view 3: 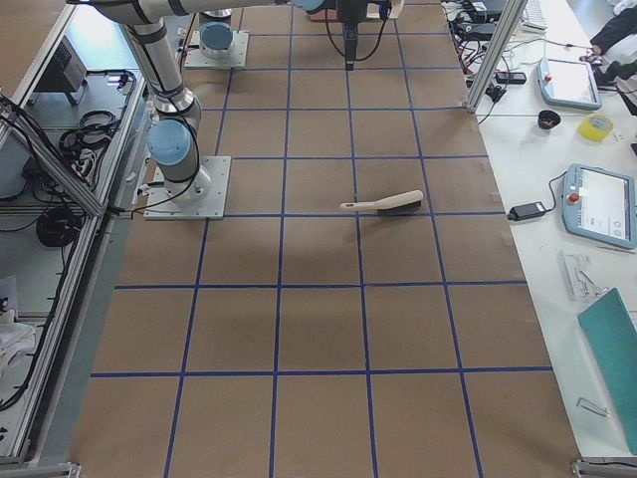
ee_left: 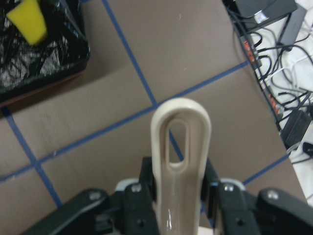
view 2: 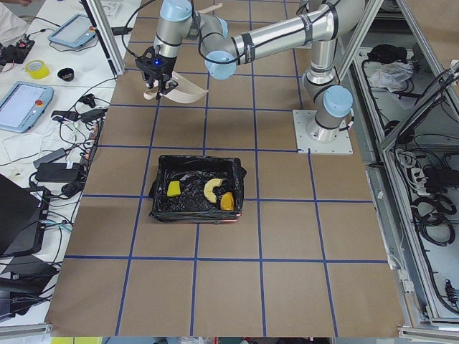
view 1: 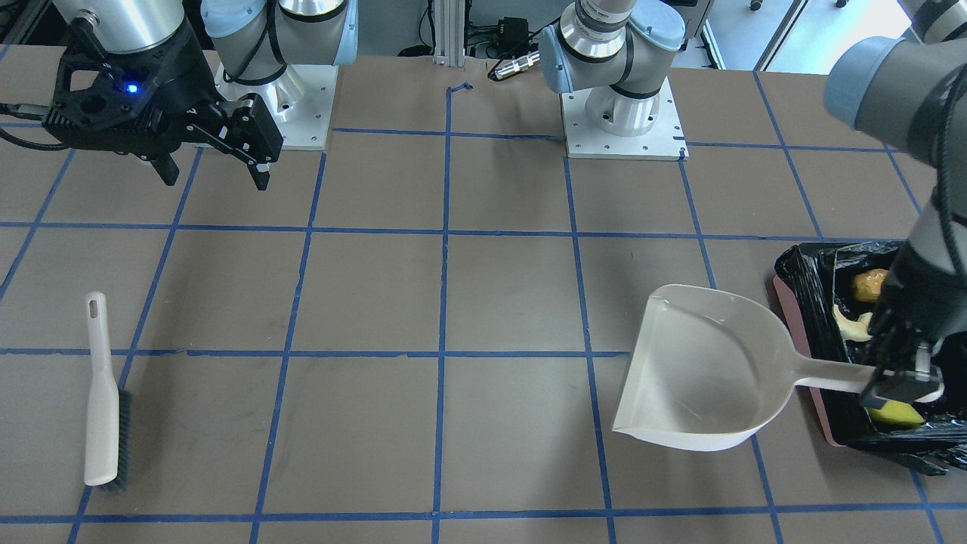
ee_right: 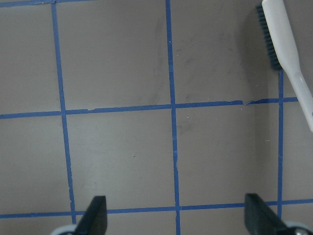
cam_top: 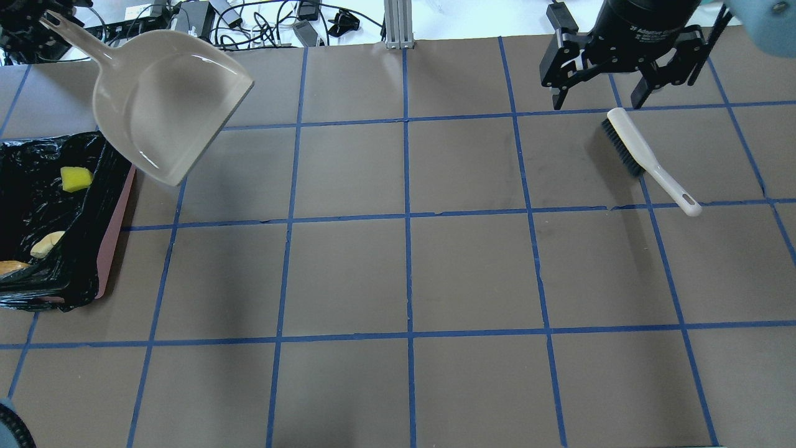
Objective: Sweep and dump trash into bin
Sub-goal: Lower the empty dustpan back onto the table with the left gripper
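The three trash bits lie in the bin point(view 1: 802, 302), a pink tub lined with a black bag: a golden-brown lump point(view 1: 870, 285), a crescent point(view 1: 850, 323) and a yellow-green wedge point(view 1: 895, 413). The overhead view shows the wedge point(cam_top: 76, 179) and crescent point(cam_top: 46, 244) in the bin point(cam_top: 117, 230). My left gripper point(view 1: 903, 378) is shut on the handle of the beige dustpan point(view 1: 702, 370), held raised and empty beside the bin. The left wrist view shows the handle point(ee_left: 180, 147) between the fingers. My right gripper point(view 1: 215, 180) is open and empty, above the table.
The beige hand brush point(view 1: 102, 393) lies flat on the table on my right side; it also shows in the overhead view point(cam_top: 647, 155) and the right wrist view point(ee_right: 288, 54), just ahead of my right gripper point(cam_top: 598, 102). Cables and devices lie beyond the table's far edge.
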